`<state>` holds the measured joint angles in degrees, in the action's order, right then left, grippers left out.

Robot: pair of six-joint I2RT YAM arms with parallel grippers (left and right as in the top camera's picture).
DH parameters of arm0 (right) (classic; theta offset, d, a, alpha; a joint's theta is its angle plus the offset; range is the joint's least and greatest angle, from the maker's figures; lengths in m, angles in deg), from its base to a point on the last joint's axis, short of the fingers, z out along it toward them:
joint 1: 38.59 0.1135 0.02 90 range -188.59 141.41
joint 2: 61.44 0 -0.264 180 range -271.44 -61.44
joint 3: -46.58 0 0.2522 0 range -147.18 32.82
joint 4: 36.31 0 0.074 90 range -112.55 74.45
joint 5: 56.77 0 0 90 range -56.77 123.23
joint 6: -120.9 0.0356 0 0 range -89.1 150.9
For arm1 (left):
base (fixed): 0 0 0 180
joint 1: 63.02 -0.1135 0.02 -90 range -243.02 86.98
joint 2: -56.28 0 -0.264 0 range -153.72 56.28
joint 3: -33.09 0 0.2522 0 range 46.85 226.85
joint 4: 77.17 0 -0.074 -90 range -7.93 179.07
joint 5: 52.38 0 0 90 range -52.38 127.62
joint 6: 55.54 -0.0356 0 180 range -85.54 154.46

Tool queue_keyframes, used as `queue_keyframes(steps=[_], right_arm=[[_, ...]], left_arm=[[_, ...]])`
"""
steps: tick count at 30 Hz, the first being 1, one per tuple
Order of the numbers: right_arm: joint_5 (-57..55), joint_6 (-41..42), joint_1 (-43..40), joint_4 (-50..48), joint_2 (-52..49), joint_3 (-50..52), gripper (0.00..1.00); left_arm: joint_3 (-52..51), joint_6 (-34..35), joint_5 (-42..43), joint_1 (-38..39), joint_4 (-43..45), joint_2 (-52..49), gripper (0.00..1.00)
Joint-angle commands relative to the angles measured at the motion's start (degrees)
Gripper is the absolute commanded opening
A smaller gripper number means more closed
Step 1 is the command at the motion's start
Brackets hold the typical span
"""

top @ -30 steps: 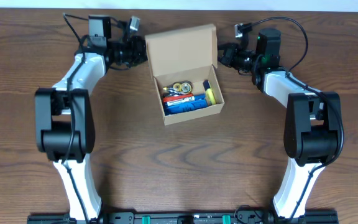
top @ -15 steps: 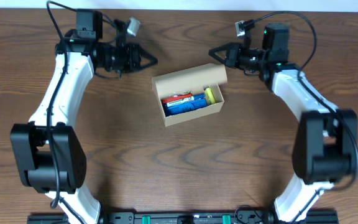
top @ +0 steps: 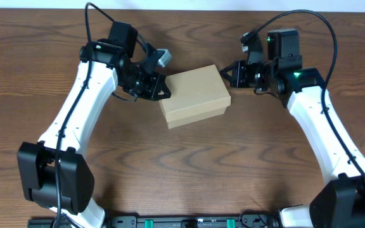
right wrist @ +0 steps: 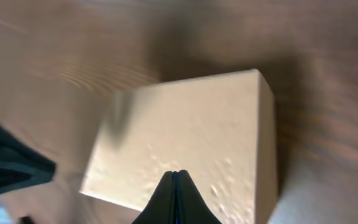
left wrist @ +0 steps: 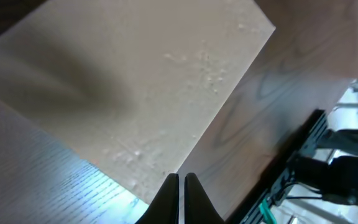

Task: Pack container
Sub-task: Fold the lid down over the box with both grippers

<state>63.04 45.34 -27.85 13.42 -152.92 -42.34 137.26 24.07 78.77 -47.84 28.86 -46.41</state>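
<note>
The container [top: 195,94] is a small tan cardboard box in the middle of the table, its flap lid down over the top so its contents are hidden. It also shows in the left wrist view [left wrist: 129,87] and in the right wrist view [right wrist: 191,143]. My left gripper [top: 165,92] is shut and empty at the box's left top edge; its fingertips [left wrist: 181,180] sit over the lid's edge. My right gripper [top: 225,71] is shut and empty at the box's far right corner; its fingertips [right wrist: 177,175] are over the lid.
The wooden table [top: 182,164] surrounds the box. A dark equipment rail [top: 189,221] runs along the front edge, also seen in the left wrist view [left wrist: 316,168]. Both arm bases stand at the near corners.
The lid was upright a second ago, half down half a second ago, and now lies flat on the box. Both grippers moved toward the front, to the lid's edges.
</note>
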Motion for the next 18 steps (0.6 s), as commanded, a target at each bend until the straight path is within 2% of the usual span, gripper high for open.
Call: queue_keyframes(steps=[1, 5, 18], right_arm=[[-6.6, -1.7, 2.1, 0.7, -1.2, 1.6, 0.01], [-7.4, -1.7, 2.8, -0.4, -2.3, 4.4, 0.01], [-7.5, -1.7, 2.8, -1.9, -6.2, 7.6, 0.01]], left_arm=[[-0.7, -0.6, -2.9, 2.1, 0.3, 0.8, 0.06], [-3.0, 2.3, -6.5, 3.9, 2.3, 0.8, 0.06], [-11.9, 5.3, -6.6, 4.7, 9.8, 0.8, 0.06]])
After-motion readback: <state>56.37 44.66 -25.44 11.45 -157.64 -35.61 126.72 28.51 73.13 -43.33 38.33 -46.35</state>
